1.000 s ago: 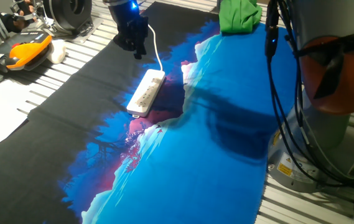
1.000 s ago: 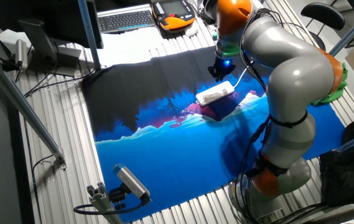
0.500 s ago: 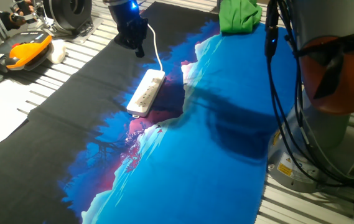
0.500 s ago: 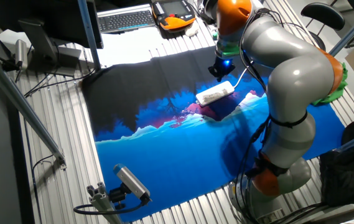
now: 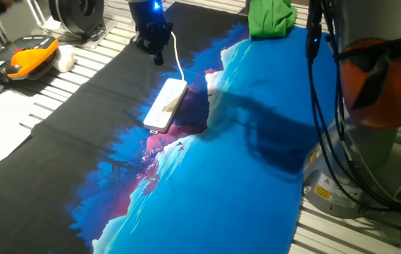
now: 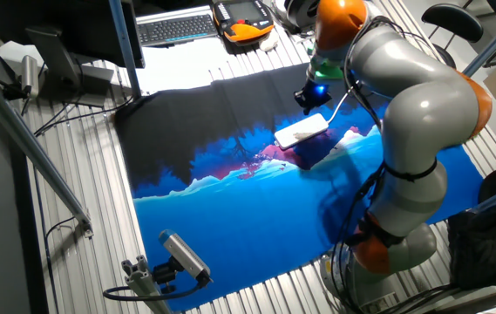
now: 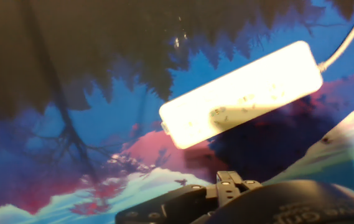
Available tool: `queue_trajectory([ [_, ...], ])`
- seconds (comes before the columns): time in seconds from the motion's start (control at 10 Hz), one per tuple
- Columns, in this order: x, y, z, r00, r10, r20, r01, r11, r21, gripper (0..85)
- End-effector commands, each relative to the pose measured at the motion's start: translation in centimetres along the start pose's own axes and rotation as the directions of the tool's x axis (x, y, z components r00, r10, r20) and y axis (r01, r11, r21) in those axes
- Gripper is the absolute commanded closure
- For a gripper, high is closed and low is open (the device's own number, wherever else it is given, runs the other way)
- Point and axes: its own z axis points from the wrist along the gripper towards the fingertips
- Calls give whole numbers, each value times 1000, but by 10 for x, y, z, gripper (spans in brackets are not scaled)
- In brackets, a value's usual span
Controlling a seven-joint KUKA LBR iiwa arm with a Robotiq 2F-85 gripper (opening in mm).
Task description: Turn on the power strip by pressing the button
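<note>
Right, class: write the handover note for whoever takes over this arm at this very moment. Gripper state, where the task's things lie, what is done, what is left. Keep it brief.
Gripper: raised above the cloth near the cord end of the power strip, not touching it. It is shut.
Power strip: flat on the blue-and-black cloth, sockets up, cord running back past the gripper.
Button: not made out in any view; the strip is overexposed in the hand view.
Done: arm brought close to the strip. No press seen.
Left: find the button, lower onto it, press.
</note>
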Motion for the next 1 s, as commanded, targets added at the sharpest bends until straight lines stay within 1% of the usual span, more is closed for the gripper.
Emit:
queue_trajectory([
  [0.0,0,0,0,995,95,14,-95,995,15,850],
  [0.1,0,0,0,969,240,54,-242,970,35,850],
  [0.2,0,0,0,939,330,100,-338,938,79,850],
  [0.3,0,0,0,916,379,130,-390,918,75,850],
  [0.4,0,0,0,896,406,181,-426,900,95,680],
  [0.5,-8,-2,3,859,476,189,-497,864,79,680],
  [0.6,-17,-7,6,818,564,115,-571,819,49,680],
  [0.7,-26,-10,9,790,605,97,-609,793,18,680],
  [0.8,-34,-15,14,772,625,115,-631,775,24,680],
  [0.9,-41,-22,18,762,634,132,-642,766,29,680],
])
